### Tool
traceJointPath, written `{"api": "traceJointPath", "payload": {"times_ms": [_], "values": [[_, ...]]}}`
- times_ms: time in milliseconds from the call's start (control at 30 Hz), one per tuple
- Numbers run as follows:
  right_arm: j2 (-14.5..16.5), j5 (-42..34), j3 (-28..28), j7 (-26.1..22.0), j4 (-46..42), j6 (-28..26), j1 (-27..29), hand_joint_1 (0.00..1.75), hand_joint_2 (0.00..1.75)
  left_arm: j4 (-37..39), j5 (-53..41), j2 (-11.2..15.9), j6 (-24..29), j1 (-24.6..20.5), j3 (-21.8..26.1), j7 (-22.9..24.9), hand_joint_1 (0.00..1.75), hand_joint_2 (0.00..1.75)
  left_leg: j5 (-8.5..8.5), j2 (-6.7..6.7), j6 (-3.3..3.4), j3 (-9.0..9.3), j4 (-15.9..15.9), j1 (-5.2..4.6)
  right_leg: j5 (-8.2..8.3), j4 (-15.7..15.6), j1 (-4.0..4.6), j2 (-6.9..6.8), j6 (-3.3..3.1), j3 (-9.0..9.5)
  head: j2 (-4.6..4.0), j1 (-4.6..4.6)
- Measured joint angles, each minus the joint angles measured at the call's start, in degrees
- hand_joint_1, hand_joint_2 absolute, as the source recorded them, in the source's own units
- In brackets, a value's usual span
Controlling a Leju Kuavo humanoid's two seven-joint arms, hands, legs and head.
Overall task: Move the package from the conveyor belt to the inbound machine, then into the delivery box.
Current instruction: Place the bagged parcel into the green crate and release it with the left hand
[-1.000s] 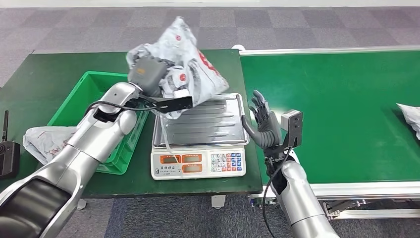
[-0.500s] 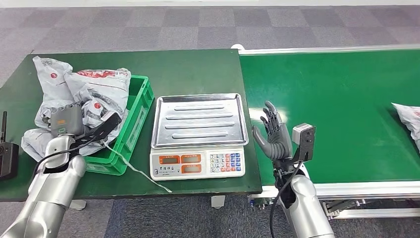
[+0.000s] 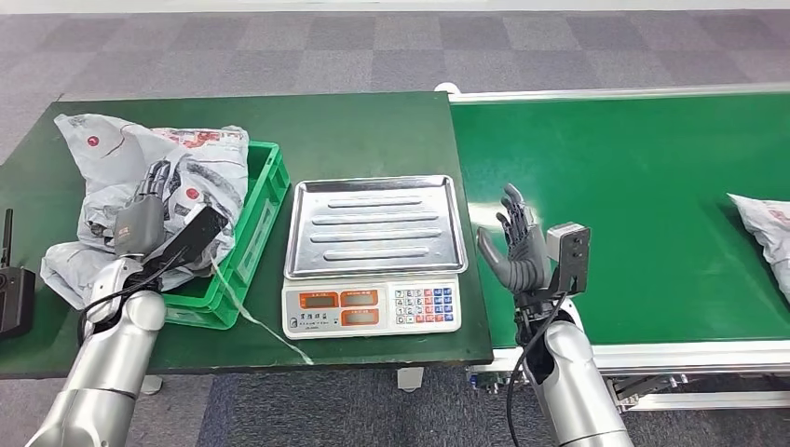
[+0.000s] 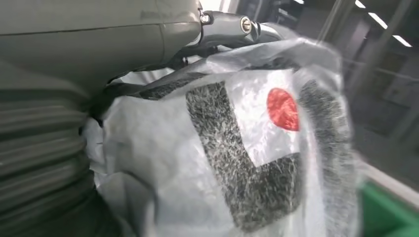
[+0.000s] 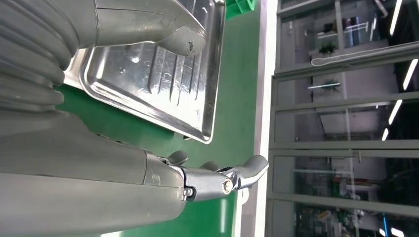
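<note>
Swung across from above the scale, the package (image 3: 149,177) now sits over the green delivery box (image 3: 256,228), bunched up and spilling past its far rim onto the table.

From where I stand the left hand (image 3: 144,209) lies against the crumpled plastic with fingers loosened and spread, though I cannot tell for certain whether they have fully let go. To finish well, I would say the hand should open wide, lift straight away without snagging the film, and let the bag settle inside the walls. Beyond the empty scale (image 3: 373,251), the right hand (image 3: 515,247) waits with fingers apart, holding nothing, beside the conveyor belt (image 3: 633,186), where another parcel (image 3: 764,228) lies.
</note>
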Motion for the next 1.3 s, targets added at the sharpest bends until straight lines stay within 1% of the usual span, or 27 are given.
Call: {"api": "traceJointPath", "payload": {"times_ms": [100, 267, 333, 367, 433, 500, 600, 667, 767, 900, 967, 1067, 1133, 1167, 1200, 1233, 1267, 1300], "values": [[0.00, 0.52, 0.72, 0.01, 1.14, -0.38, -0.98, 0.00, 1.75, -3.26, -0.13, -1.00, 0.54, 0.28, -1.60, 1.64, 0.00, 1.75, 0.00, -0.02, 0.00, 0.00, 0.00, 0.00, 0.00, 0.00, 0.00, -0.02, 0.00, 0.00, 0.00, 0.00], [0.03, 0.95, 2.24, 0.01, 2.97, -0.32, -2.67, 0.00, 1.75, -9.11, -8.76, -2.76, 5.46, 0.77, -6.69, 7.32, 0.00, 1.75, 0.00, -0.08, 0.00, -0.01, 0.00, 0.00, 0.00, 0.00, 0.00, -0.08, 0.00, 0.02, 0.00, 0.01], [0.11, 1.14, 2.89, -0.03, 3.90, -0.21, -3.52, 0.00, 1.75, -11.69, -9.90, -3.69, 6.30, 1.08, -8.84, 8.05, 0.00, 1.75, 0.00, -0.08, 0.00, -0.01, 0.00, -0.01, 0.00, 0.00, 0.00, -0.08, 0.00, 0.02, 0.00, 0.01], [0.20, 1.19, 3.17, -0.09, 4.34, -0.10, -3.92, 0.00, 1.75, -12.76, -8.70, -4.13, 5.86, 1.15, -9.81, 7.57, 0.00, 1.75, 0.00, -0.09, 0.00, -0.01, 0.01, -0.01, 0.00, -0.01, -0.01, -0.08, 0.00, 0.02, 0.00, 0.01], [0.45, 1.14, 3.74, -0.21, 5.15, 0.33, -4.72, 0.00, 1.75, -14.44, -2.87, -5.01, 2.70, 1.12, -11.67, 5.59, 0.00, 1.75, 0.00, -0.11, 0.00, -0.01, 0.01, -0.01, 0.00, -0.01, -0.01, -0.09, 0.00, 0.02, 0.00, 0.01], [0.65, 0.93, 4.36, -0.29, 5.86, 0.93, -5.52, 0.00, 1.75, -15.02, 1.80, -5.69, -0.77, 0.75, -13.40, 5.33, 0.00, 1.75, 0.01, -0.11, 0.00, -0.01, 0.01, -0.01, 0.00, -0.02, -0.02, -0.09, 0.00, 0.01, 0.00, 0.00], [0.82, 0.69, 5.17, -0.36, 6.67, 1.41, -6.38, 0.00, 1.75, -13.91, -0.57, -6.28, -2.06, -0.84, -15.65, 7.99, 0.00, 1.75, 0.01, -0.10, 0.00, 0.00, 0.01, 0.00, 0.01, -0.01, -0.02, -0.09, -0.01, 0.01, 0.00, 0.01], [0.87, 0.71, 5.63, -0.27, 6.92, 1.55, -6.61, 0.00, 1.75, -12.34, 0.91, -6.77, -4.67, -2.14, -16.31, 6.65, 0.00, 1.75, 0.02, -0.11, 0.00, 0.01, 0.01, 0.00, 0.02, -0.01, -0.02, -0.09, -0.01, 0.02, 0.00, 0.01], [0.92, 0.78, 5.95, -0.02, 6.97, 1.79, -6.67, 0.00, 1.75, -10.51, 6.52, -7.41, -10.66, -2.92, -16.53, 3.05, 0.00, 1.75, 0.02, -0.10, 0.00, 0.01, 0.01, 0.00, 0.02, 0.01, -0.01, -0.08, -0.01, 0.01, 0.00, 0.01], [0.92, 0.73, 5.96, 0.27, 6.97, 1.99, -6.66, 0.00, 1.75, -9.22, 5.14, -8.11, -13.97, -3.50, -17.98, 3.40, 0.00, 1.75, 0.02, -0.10, 0.00, 0.00, 0.01, -0.02, 0.02, 0.00, -0.01, -0.08, -0.01, 0.00, 0.00, 0.01], [0.93, 0.72, 5.96, 0.45, 7.01, 2.45, -6.71, 0.00, 1.75, -8.95, 10.84, -8.50, -19.10, -3.59, -18.22, 0.61, 0.00, 1.75, 0.01, -0.11, 0.01, -0.03, 0.01, -0.02, 0.01, 0.00, -0.01, -0.08, 0.00, 0.00, 0.00, 0.01], [1.03, 0.73, 6.01, 0.71, 7.56, 3.29, -7.21, 0.00, 1.75, -8.56, 24.05, -8.80, -30.16, -3.64, -18.20, -4.07, 0.00, 1.75, 0.01, -0.13, 0.01, -0.06, 0.00, -0.02, 0.00, 0.00, -0.01, -0.09, 0.01, 0.01, 0.00, 0.02], [1.19, 0.79, 6.26, 0.73, 8.26, 3.63, -7.82, 0.00, 1.75, -7.30, 32.91, -8.81, -38.06, -3.98, -17.89, -5.86, 0.00, 1.75, 0.01, -0.13, 0.01, -0.05, 0.00, -0.02, 0.00, 0.00, -0.02, -0.09, 0.01, 0.01, 0.00, 0.01], [1.27, 0.83, 6.48, 0.70, 8.60, 3.75, -8.10, 0.00, 1.75, -6.37, 36.57, -8.79, -41.08, -4.22, -17.63, -6.38, 0.00, 1.75, 0.01, -0.12, 0.01, -0.03, 0.00, -0.02, 0.00, 0.00, -0.02, -0.09, 0.01, 0.01, 0.00, 0.01], [1.33, 0.86, 6.69, 0.68, 8.87, 3.72, -8.32, 0.00, 1.75, -5.29, 38.38, -8.69, -42.37, -4.54, -17.41, -6.46, 0.00, 1.75, 0.02, -0.12, 0.00, -0.02, 0.00, -0.01, 0.01, 0.00, -0.02, -0.09, 0.01, 0.01, 0.00, 0.01], [1.39, 0.89, 6.87, 0.68, 9.07, 3.58, -8.45, 0.00, 1.75, -4.13, 37.88, -8.55, -41.57, -4.98, -17.31, -5.94, 0.00, 1.75, 0.03, -0.12, 0.00, -0.01, 0.00, 0.00, 0.01, 0.00, -0.02, -0.09, 0.00, 0.01, 0.00, 0.01], [1.44, 0.95, 6.98, 0.70, 9.17, 3.33, -8.49, 0.00, 1.75, -2.86, 35.28, -8.36, -38.79, -5.57, -17.33, -4.91, 0.00, 1.75, 0.04, -0.13, 0.00, -0.01, 0.00, 0.01, 0.01, 0.01, -0.02, -0.10, 0.00, 0.01, 0.00, 0.01], [1.47, 1.05, 7.03, 0.75, 9.21, 3.03, -8.46, 0.00, 1.75, -1.52, 31.37, -8.14, -34.92, -6.31, -17.40, -3.50, 0.00, 1.75, 0.06, -0.13, 0.00, -0.01, 0.00, 0.02, 0.01, 0.01, -0.02, -0.10, -0.01, 0.01, 0.00, 0.01]]}}
